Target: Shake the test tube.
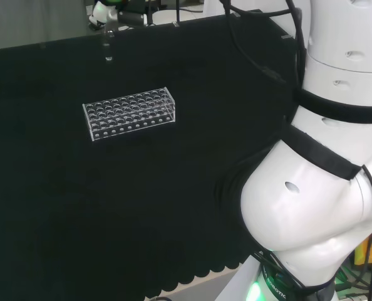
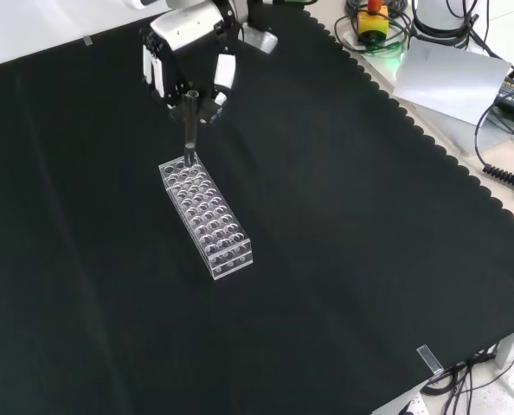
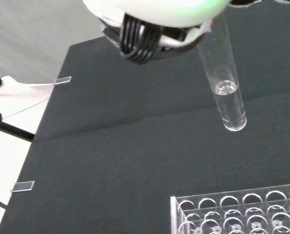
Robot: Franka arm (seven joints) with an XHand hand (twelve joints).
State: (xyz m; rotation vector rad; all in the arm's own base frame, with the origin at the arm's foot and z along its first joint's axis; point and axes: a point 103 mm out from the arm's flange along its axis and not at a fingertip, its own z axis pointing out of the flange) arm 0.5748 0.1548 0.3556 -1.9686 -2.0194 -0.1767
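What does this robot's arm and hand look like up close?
The arm is built of big, rounded, glossy white links with black bands at the joints; black cables run alongside. The hand has a white shell with black fingers tipped by white pads.

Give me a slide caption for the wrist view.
Test tube with clear liquid in its bottom, held in the hand above the clear rack.

test tube (image 3: 225, 83): top hidden behind hand (image 3: 159, 19) | rack (image 3: 242, 214): cut by wrist-view edge

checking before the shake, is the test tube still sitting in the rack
No, the test tube hangs in the air clear of the rack, held by the hand.
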